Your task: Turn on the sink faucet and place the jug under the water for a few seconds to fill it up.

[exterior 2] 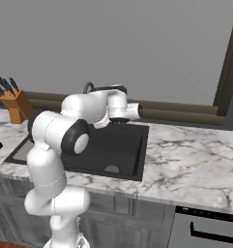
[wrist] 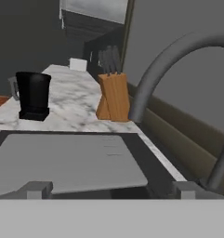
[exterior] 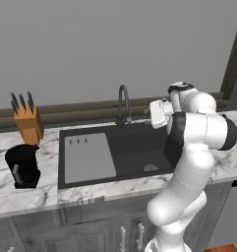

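Observation:
The dark gooseneck sink faucet [exterior: 123, 105] stands behind the black sink [exterior: 139, 145], and its spout arches across the hand view [wrist: 162, 65]. No water is in view. The glossy black jug [exterior: 23, 166] stands upright on the marble counter left of the sink, also seen far off in the hand view [wrist: 33, 95]. My gripper [exterior: 153, 115] hovers over the basin's back right, just right of the faucet and pointing left at it. It is open [wrist: 111, 189], with the fingertips [wrist: 36, 188] wide apart and nothing between them.
An orange-brown knife block [exterior: 29, 124] stands behind the jug against the wall. The grey drainboard [exterior: 88, 157] takes up the sink's left part, and the round drain [exterior: 150, 168] lies at the front right. Marble counter [exterior 2: 190, 150] stretches to the right.

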Motion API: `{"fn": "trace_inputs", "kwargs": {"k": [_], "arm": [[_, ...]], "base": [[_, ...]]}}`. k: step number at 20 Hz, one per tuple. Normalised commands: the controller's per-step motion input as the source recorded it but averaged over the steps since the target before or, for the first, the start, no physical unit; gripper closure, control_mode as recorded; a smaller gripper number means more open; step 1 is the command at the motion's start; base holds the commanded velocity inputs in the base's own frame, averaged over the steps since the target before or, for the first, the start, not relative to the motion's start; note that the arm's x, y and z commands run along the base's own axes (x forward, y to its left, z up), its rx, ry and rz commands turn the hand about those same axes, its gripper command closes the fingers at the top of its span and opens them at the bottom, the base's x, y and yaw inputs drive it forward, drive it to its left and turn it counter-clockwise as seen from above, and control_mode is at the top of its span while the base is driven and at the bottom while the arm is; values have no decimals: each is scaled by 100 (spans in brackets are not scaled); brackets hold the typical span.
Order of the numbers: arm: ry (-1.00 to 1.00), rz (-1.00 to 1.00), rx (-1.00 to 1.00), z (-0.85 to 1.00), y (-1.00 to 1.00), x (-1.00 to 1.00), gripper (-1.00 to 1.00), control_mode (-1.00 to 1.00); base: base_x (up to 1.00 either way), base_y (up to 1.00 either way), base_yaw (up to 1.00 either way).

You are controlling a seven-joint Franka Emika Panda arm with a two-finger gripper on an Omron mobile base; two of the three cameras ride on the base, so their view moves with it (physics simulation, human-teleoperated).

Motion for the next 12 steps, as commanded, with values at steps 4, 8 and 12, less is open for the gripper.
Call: {"fn": "trace_inputs", "kwargs": {"k": [4,8,12], "arm": [[2,-1,0,-14,18,33,-100,-100],[2,0,4,-3,0,40,-100,-100],[2,0,6,-6,-3,46,-100,-100]], "base": [[0,0,0],[0,0,0],[0,0,0]]}}
